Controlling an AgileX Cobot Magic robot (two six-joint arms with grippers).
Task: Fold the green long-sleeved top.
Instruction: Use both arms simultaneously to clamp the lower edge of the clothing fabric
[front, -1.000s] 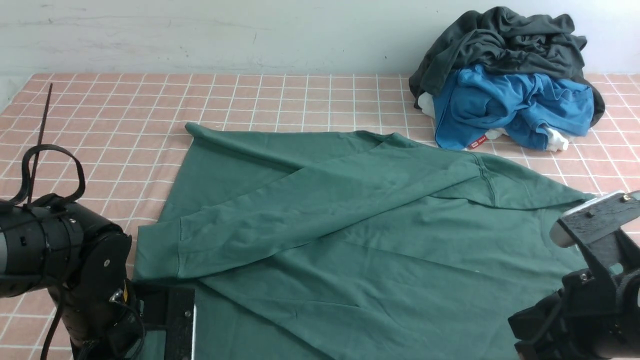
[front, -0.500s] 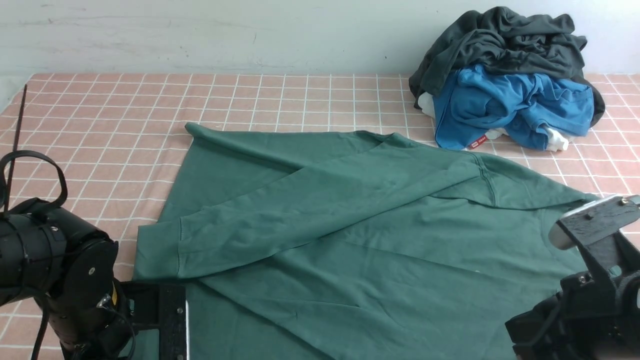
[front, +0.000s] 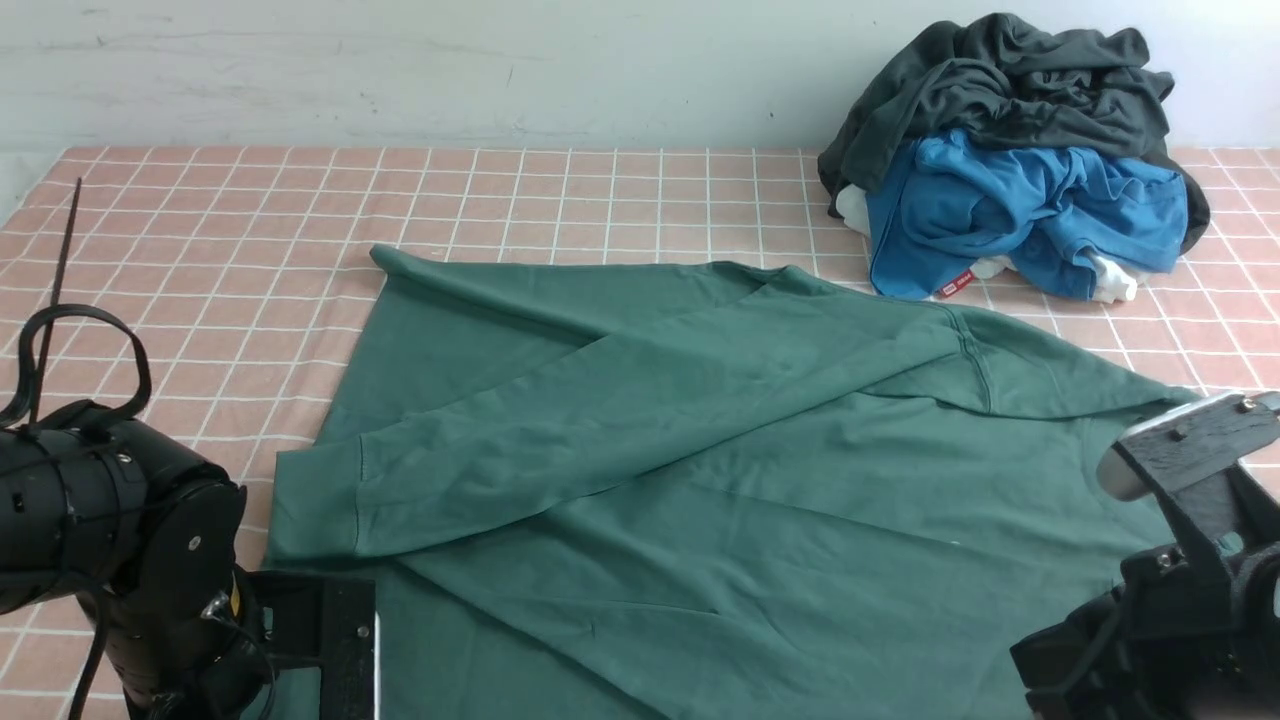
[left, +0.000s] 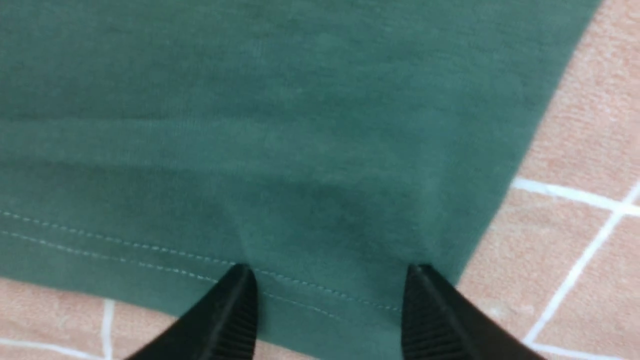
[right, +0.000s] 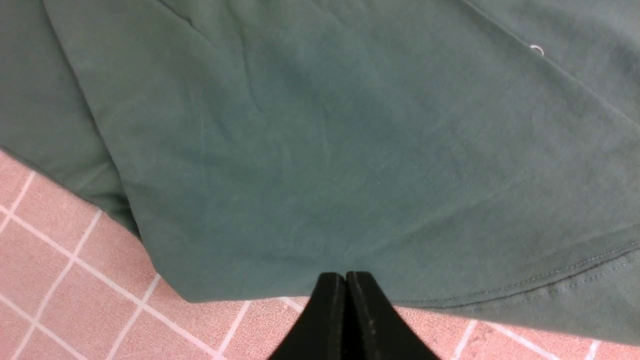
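Pink checked surface (front: 600, 190) carries the green long-sleeved top (front: 700, 470), spread flat, one sleeve folded across the body; charcoal garment (front: 1000, 70) heaped on blue garment (front: 1020, 210) sits far ahead of the right hand (right: 345, 285). Left hand (left: 330, 300): fingers wide apart, tips over the top's stitched hem by its corner, gripping nothing. Right hand: fingers pressed fully together at the top's near edge, no cloth pinched.
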